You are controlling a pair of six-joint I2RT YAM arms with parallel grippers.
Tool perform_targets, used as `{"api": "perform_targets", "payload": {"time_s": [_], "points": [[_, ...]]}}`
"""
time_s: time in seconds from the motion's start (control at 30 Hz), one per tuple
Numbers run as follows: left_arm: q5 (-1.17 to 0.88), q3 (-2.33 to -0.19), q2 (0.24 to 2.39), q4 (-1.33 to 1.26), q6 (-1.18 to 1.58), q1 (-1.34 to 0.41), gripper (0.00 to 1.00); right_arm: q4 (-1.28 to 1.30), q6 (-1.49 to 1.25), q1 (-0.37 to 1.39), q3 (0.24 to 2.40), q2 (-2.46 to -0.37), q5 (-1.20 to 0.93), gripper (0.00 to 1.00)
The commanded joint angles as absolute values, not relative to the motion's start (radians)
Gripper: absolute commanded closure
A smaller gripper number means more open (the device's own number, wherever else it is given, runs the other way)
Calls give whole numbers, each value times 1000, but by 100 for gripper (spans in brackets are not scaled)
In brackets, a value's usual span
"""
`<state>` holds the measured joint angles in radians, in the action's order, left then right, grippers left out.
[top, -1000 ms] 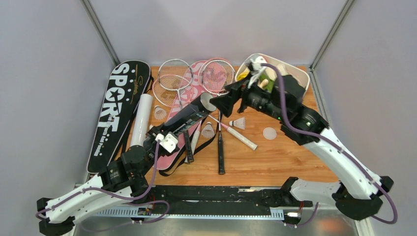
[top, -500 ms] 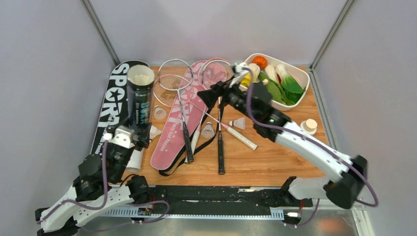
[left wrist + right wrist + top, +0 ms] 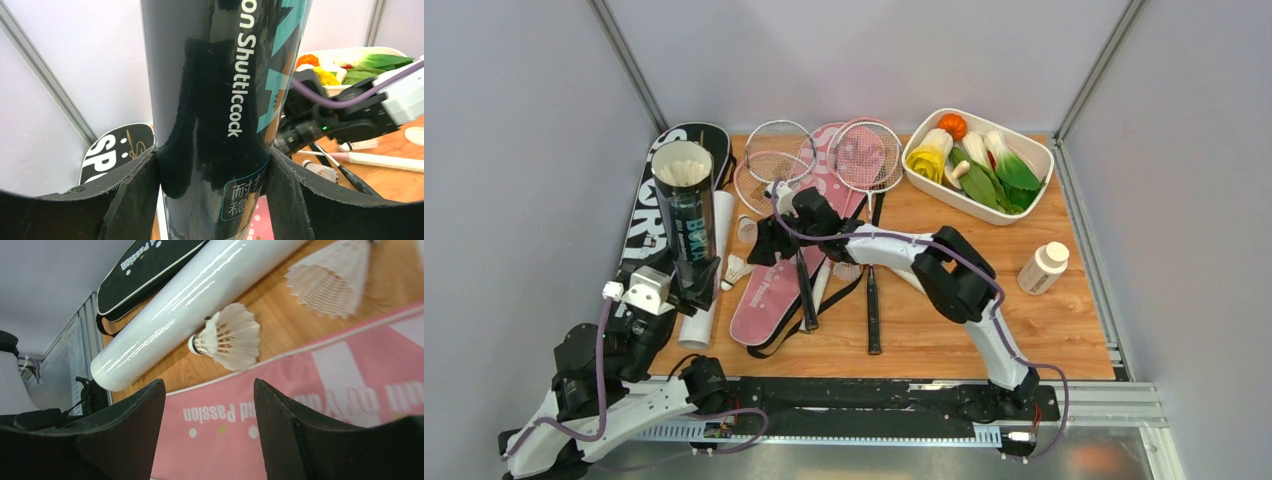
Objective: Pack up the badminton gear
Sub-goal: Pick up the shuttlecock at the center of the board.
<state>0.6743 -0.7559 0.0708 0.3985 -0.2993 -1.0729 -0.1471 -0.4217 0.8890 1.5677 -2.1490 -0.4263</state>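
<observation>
My left gripper [image 3: 688, 287] is shut on a black shuttlecock tube [image 3: 684, 225] and holds it upright at the left, its open top showing white feathers. In the left wrist view the tube [image 3: 215, 100] fills the space between the pads. My right gripper [image 3: 764, 245] is open and empty, low over the pink cover [image 3: 774, 290]. In the right wrist view it [image 3: 207, 390] hangs above the pink cover [image 3: 310, 405], just short of a shuttlecock [image 3: 231, 338] lying beside the white tube [image 3: 190, 305]. Rackets [image 3: 864, 155] lie across the pink cover. The black SPORT cover [image 3: 639, 225] lies far left.
A white bowl [image 3: 1034, 150] of toy vegetables stands at the back right. A small white bottle [image 3: 1044, 268] stands at the right. Loose shuttlecocks [image 3: 749, 228] lie near the white tube [image 3: 714, 225] and by the racket handles [image 3: 847, 268]. Grey walls close in both sides.
My left arm has swung the black tube from lying tilted over the rackets to upright at the left. My right arm has moved from beside the bowl down to the pink cover.
</observation>
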Motion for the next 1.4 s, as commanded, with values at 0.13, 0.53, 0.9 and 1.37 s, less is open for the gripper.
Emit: {"api": "perform_targets", "payload": {"time_s": [0.13, 0.53, 0.9, 1.37], "points": [[601, -792, 52, 447, -245, -1072, 100, -273, -421, 936, 1820, -2381, -623, 31], [616, -774, 45, 456, -241, -1072, 100, -334, -440, 941, 1842, -2478, -678, 36], [638, -748, 52, 450, -241, -1072, 100, -401, -445, 940, 1800, -2439, -716, 85], [611, -631, 114, 357, -248, -1072, 100, -420, -456, 850, 1544, -2083, -668, 100]]}}
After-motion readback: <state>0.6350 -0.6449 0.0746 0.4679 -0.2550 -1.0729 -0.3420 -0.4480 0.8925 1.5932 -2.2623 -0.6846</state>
